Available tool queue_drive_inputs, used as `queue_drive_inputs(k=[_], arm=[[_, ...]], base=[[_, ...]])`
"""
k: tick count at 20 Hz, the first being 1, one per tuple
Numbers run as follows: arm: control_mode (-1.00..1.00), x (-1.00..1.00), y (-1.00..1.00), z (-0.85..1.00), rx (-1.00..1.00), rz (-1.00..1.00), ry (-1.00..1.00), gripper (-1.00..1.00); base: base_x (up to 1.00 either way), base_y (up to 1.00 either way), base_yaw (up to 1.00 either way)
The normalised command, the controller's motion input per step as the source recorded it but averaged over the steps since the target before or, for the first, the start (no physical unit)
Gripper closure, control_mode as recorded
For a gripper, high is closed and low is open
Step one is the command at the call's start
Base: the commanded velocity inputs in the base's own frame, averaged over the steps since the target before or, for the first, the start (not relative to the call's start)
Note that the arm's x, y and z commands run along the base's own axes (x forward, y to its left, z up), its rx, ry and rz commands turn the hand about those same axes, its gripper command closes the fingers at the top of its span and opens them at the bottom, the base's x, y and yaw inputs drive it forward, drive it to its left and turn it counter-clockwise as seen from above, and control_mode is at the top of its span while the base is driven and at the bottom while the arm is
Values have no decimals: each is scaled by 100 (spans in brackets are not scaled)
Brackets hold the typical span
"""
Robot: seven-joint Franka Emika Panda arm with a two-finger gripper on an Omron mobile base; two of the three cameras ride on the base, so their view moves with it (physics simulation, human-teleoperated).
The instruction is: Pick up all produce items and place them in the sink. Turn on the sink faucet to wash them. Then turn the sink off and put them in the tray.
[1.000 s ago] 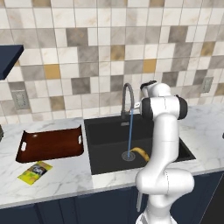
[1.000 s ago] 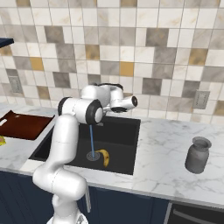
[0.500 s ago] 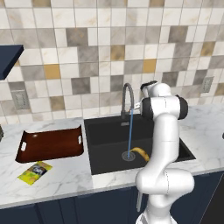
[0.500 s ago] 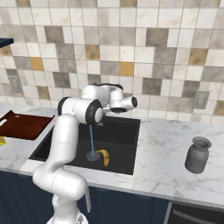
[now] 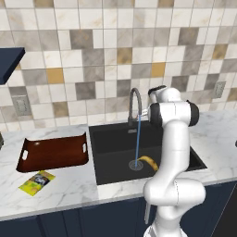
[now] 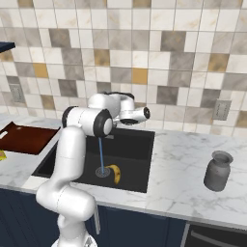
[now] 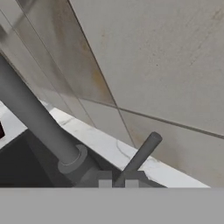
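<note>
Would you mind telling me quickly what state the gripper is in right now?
Gripper: a little open, its fingers on either side of the base of the faucet handle.

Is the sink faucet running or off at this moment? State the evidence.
Running. A thin blue stream falls from the sink faucet spout to the drain in the sink, beside the banana lying on the basin floor.
</note>
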Motion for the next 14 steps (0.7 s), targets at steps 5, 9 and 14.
queue_drive_inputs(k=[5,9,14], arm=[[-100,21,76,0,0,0,0,100],[-100,36,68,0,0,0,0,100],[-100,28,65,-1,0,0,0,100]], base=[[0,0,0],[0,0,0],[0,0,0]])
